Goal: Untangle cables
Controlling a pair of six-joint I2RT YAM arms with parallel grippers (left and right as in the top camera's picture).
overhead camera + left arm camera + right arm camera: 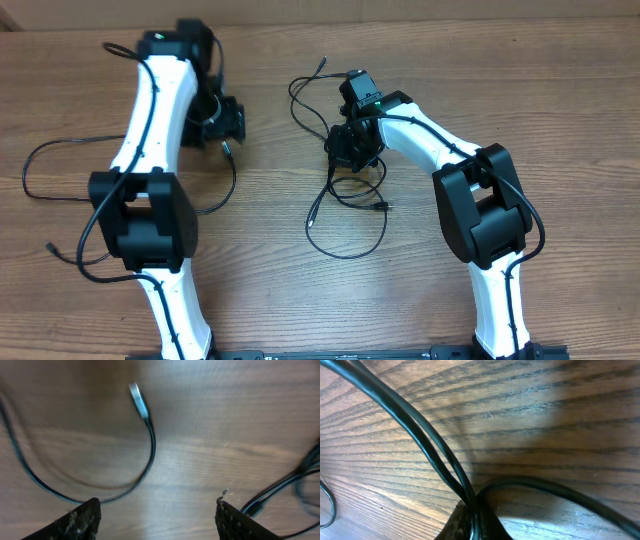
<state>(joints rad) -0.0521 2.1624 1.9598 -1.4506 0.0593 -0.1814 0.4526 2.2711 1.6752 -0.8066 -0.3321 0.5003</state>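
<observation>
Overhead and wrist views. Right gripper [472, 522], jaws together, clamps the cables [338, 190] where two strands cross; slack loops trail from it toward 6 o'clock. Left gripper [157, 512], jaws apart and empty, hangs over a separate cable [153, 447] whose plug [139, 401] points to 12 o'clock. Good practice: raise the pinch slowly, draw strands apart along 9–3 o'clock, and ease off if loops tighten

This looks like a robotics lab bench: a white-and-black left arm [150, 130] and right arm [450, 160] stand on a dark rail [340, 353] at the near edge of a wood-grain table [560, 90], with loose cables [345, 215] lying on it.
</observation>
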